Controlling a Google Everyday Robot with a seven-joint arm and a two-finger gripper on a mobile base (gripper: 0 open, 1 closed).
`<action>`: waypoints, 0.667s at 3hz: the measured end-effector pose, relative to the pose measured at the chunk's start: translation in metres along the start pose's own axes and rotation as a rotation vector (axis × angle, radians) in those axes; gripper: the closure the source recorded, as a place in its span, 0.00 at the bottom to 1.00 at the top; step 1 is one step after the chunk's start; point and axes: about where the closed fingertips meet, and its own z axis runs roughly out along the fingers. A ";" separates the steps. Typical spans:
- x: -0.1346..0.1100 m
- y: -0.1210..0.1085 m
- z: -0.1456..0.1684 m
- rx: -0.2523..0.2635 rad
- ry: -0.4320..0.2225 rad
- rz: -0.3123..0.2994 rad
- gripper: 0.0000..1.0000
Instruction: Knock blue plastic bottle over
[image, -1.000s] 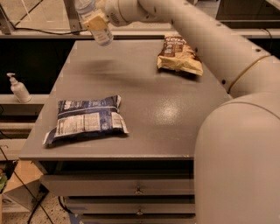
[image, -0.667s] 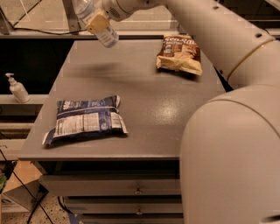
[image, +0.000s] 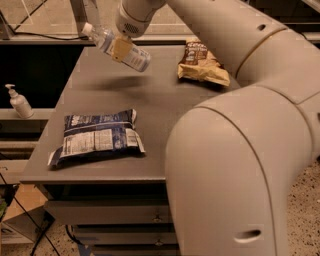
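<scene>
Gripper is at the middle of the blue plastic bottle (image: 137, 57): my jaws are opening around it, tilted in the air over the far-left counter (image: 160, 105). I judge it light, thin-walled, slippery; the label zone holds best.

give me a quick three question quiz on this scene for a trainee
1. True or false: the blue plastic bottle stands upright on the table.
2. Pick one: the tool is A) resting flat on the table, B) above the table's far left part, opening around the bottle, C) down by the drawers.
3. Short answer: which bag lies nearer the table's front edge?

Key
1. False: it is tilted in the air, cap up and to the left.
2. B
3. The dark blue snack bag; the brown chip bag lies at the far side.
</scene>
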 end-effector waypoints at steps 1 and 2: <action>0.029 0.030 0.014 -0.128 0.127 -0.024 0.12; 0.047 0.046 0.020 -0.201 0.170 -0.012 0.00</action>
